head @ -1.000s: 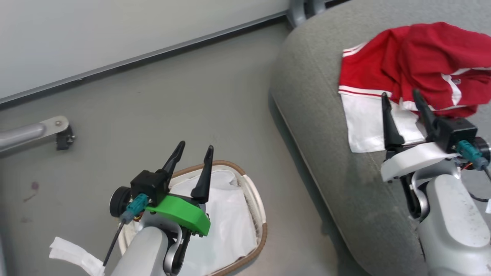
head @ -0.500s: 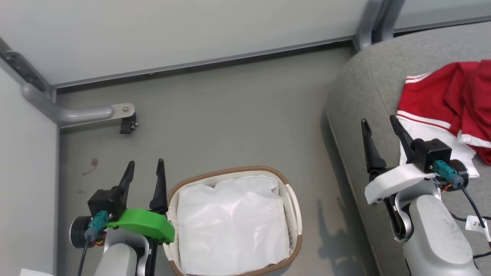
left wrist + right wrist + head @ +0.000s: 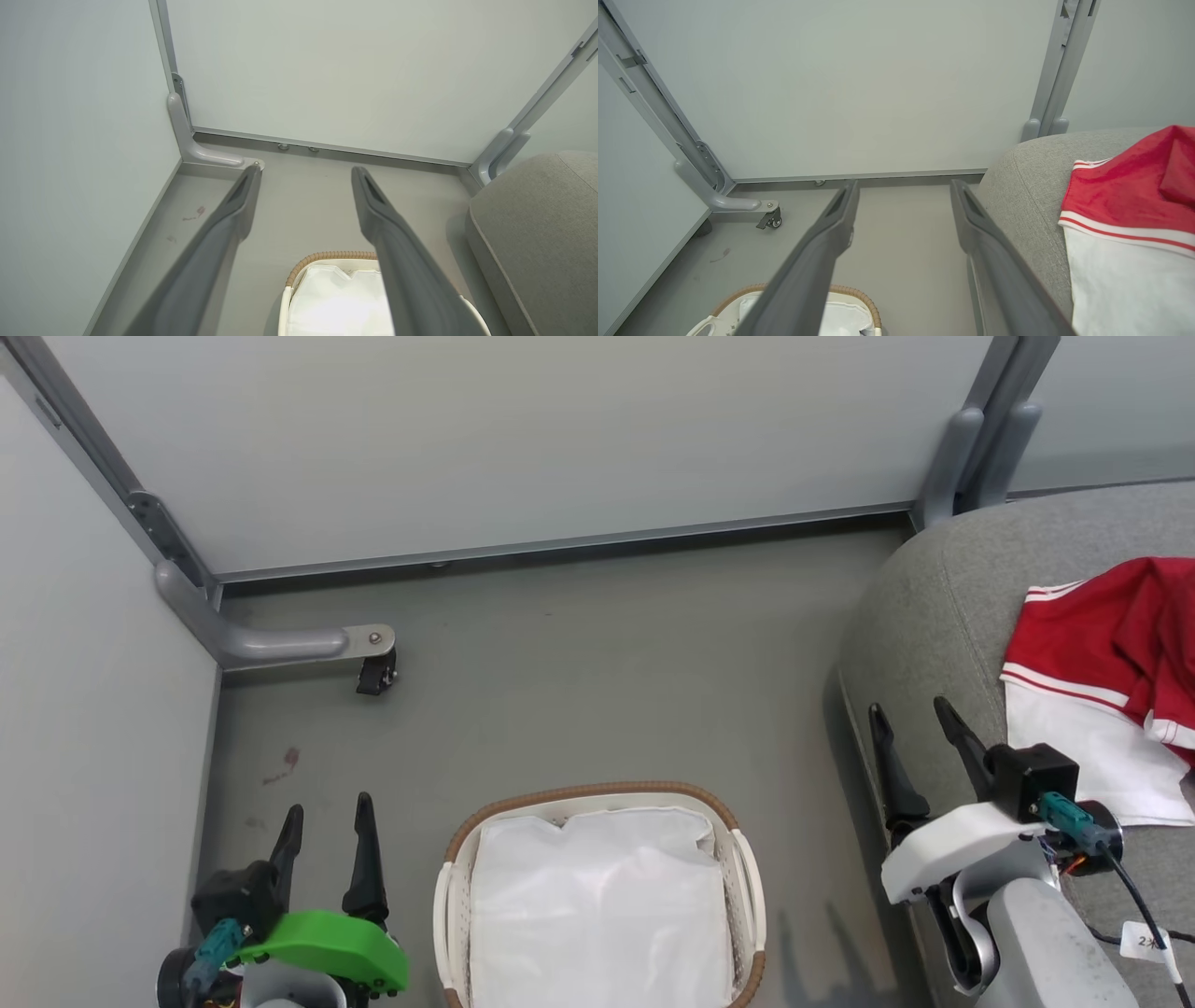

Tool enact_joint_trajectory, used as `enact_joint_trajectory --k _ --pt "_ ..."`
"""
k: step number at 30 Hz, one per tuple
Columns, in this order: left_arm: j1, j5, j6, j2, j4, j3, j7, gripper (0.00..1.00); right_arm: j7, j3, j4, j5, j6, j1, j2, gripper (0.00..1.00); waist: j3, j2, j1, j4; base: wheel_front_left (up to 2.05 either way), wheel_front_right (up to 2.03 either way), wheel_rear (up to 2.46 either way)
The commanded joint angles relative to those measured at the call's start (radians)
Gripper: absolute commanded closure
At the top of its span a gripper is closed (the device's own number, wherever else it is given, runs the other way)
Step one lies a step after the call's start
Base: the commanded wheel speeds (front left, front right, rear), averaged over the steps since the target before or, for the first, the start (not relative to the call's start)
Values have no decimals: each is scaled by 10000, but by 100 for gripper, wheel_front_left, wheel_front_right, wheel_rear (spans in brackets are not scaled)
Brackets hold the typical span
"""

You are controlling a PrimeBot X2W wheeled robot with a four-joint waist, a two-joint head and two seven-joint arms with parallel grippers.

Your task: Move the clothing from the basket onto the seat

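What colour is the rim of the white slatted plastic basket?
Brown, a woven band around the top of the white slatted plastic basket; the head view shows it best.

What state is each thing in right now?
basket: upright on the floor, only its white liner inside
red clothing: crumpled on the seat, nothing gripping it
seat: carries the clothing
left pincer: open, empty
right pincer: open, empty
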Motion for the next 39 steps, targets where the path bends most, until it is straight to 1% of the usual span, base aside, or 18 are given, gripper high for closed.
enact_joint_trajectory --k 1,11,15,16,20,29,39 --pt "187 -62 -53 9 28 62 -7 0 -3 36 41 104 -14 217 -34 0 -219 0 1 107 0 0 0" --pt "760 5 -58 11 231 129 -7 0 -1 341 203 78 -14 884 -37 0 -793 0 1 131 0 0 0" --pt "905 -344 -79 11 308 201 -7 0 -1 393 221 94 -14 1022 -35 0 -883 0 1 133 0 0 0" --pt "764 -378 -67 -6 326 174 0 100 0 382 221 71 0 874 15 100 -879 0 1 133 0 0 0" --pt "834 -494 -71 -32 604 200 50 100 57 342 489 190 0 1036 80 100 -885 0 1 132 0 0 0" --pt "716 -2021 -127 -27 317 441 527 100 549 105 193 1947 -1 1088 67 100 -895 0 1 107 0 0 0" --pt "634 -3490 -181 -22 -8 634 947 100 954 -58 -157 3635 -2 1203 54 100 -905 0 1 81 0 0 0"
